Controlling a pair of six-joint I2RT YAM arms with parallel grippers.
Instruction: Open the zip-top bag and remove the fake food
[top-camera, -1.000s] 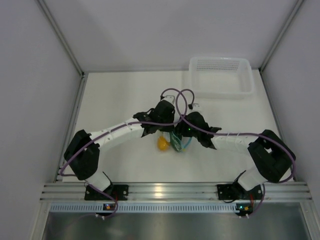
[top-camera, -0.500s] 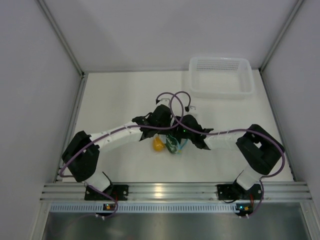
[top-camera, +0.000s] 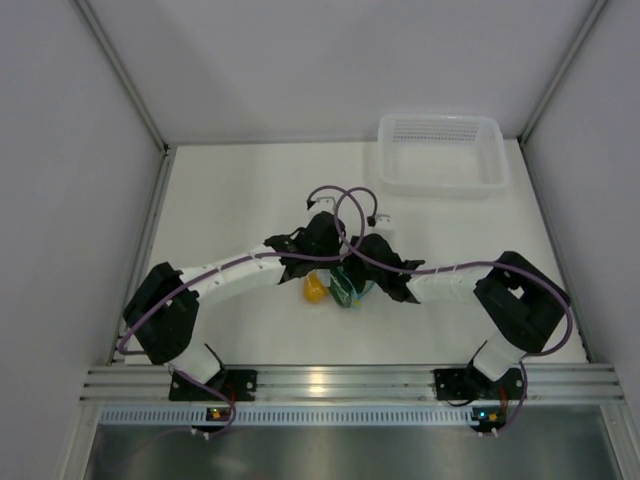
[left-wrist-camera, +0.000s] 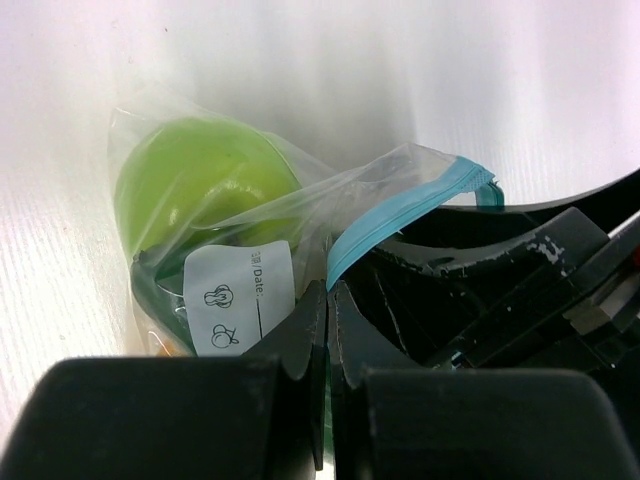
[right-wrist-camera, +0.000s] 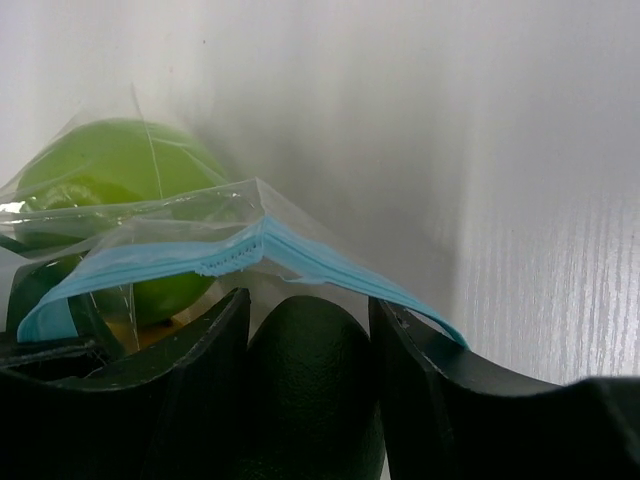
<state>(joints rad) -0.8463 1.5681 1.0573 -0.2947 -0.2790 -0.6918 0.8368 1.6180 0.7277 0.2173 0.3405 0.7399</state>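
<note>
The zip-top bag (top-camera: 350, 290) lies at the table's middle between both grippers. In the left wrist view the bag (left-wrist-camera: 330, 190) holds the lime-green ball (left-wrist-camera: 205, 185), and my left gripper (left-wrist-camera: 328, 290) is shut on the bag's edge beside the blue zip strip (left-wrist-camera: 400, 215). In the right wrist view my right gripper (right-wrist-camera: 310, 300) reaches under the zip strip (right-wrist-camera: 260, 250) and is closing on the dark green oval (right-wrist-camera: 310, 390); the lime-green ball (right-wrist-camera: 110, 165) lies behind. The orange fruit (top-camera: 315, 288) sits at the bag's left side. The cucumber is not clearly seen.
A white mesh basket (top-camera: 440, 185) stands at the back right. White walls close in the table on the left, the right and the back. The two arms (top-camera: 240, 270) meet close together over the bag.
Both grippers have shifted slightly left and toward the near edge with the bag. The right arm's elbow has also shifted left.
</note>
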